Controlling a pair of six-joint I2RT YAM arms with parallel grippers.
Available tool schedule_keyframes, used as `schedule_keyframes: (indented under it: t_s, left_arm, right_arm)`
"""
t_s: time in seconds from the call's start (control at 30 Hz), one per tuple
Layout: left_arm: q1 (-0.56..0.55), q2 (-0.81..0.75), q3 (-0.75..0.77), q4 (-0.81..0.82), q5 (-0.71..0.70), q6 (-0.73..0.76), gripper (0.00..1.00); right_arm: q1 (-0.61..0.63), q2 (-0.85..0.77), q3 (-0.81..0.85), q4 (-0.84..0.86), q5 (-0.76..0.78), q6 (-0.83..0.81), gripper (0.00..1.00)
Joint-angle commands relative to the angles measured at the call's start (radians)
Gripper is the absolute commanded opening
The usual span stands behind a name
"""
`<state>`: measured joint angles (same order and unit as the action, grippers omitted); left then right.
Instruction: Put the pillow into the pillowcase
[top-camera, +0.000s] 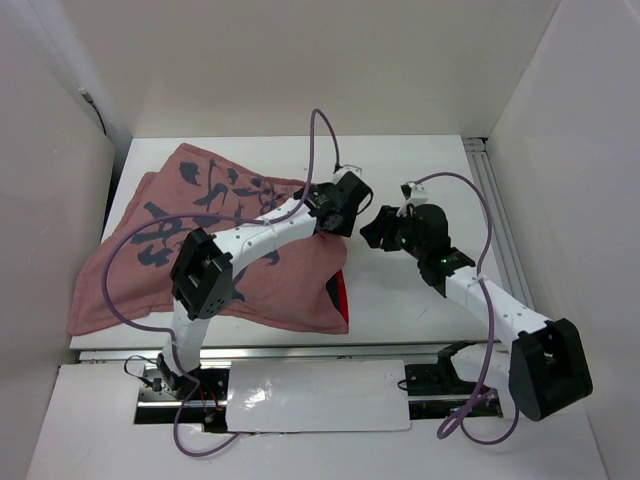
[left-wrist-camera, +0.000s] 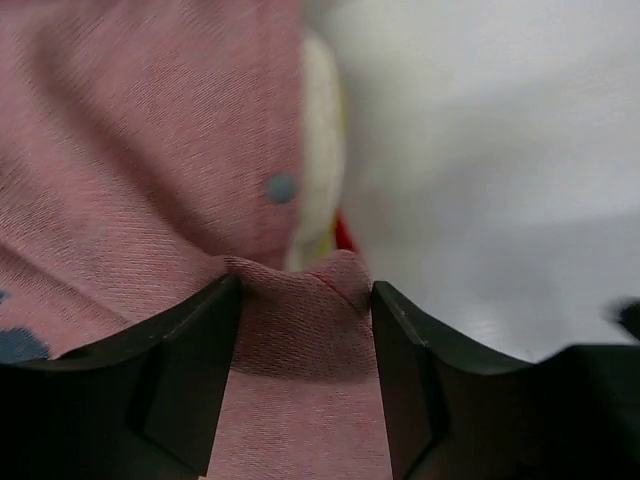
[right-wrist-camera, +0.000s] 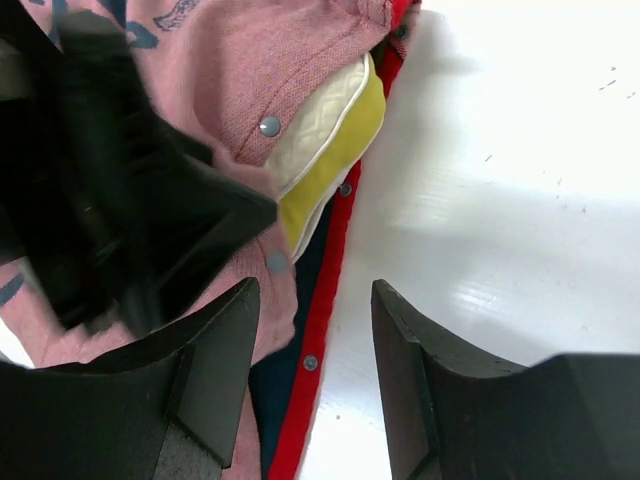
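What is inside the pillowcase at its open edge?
A cream pillow corner with a yellow edge pokes out of the pillowcase; the rest of it is covered by the fabric.

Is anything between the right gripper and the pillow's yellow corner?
Nothing visible: the cream quilted pillow pokes its yellow corner bare from the pinkish-red fabric pillowcase, just ahead of the open right gripper.

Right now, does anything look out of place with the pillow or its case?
Yes: the pillow pokes a yellow-edged corner out of the pillowcase opening, whose snaps are unfastened, and the case lies rumpled, faded side out.
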<state>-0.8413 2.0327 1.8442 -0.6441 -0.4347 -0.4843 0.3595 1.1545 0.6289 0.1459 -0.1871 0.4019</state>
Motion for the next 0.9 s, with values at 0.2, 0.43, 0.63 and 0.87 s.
schedule_keyframes:
  t_s: [0.2,0.43,0.63,0.87]
  left_arm:
    - [-0.002,0.014,-0.258,-0.128,-0.029,-0.260,0.00]
    - [-0.197,-0.227,-0.480,-0.127,-0.061,-0.304,0.00]
    - [-0.260,-0.330,-0.461,-0.169,-0.033,-0.263,0.27]
    - [-0.260,-0.184,-0.179,-0.272,-0.271,-0.156,0.91]
  right_arm:
    - [-0.001,-0.056,-0.005,0.003,-0.029,-0.005,0.56]
    - [-0.001,-0.067,-0.003,0.003,-0.038,0.005,0.56]
    - [-0.001,-0.101,-0.012,-0.017,-0.016,0.005,0.56]
    - [-0.011,-0.205,-0.032,-0.204,0.234,0.129,0.57]
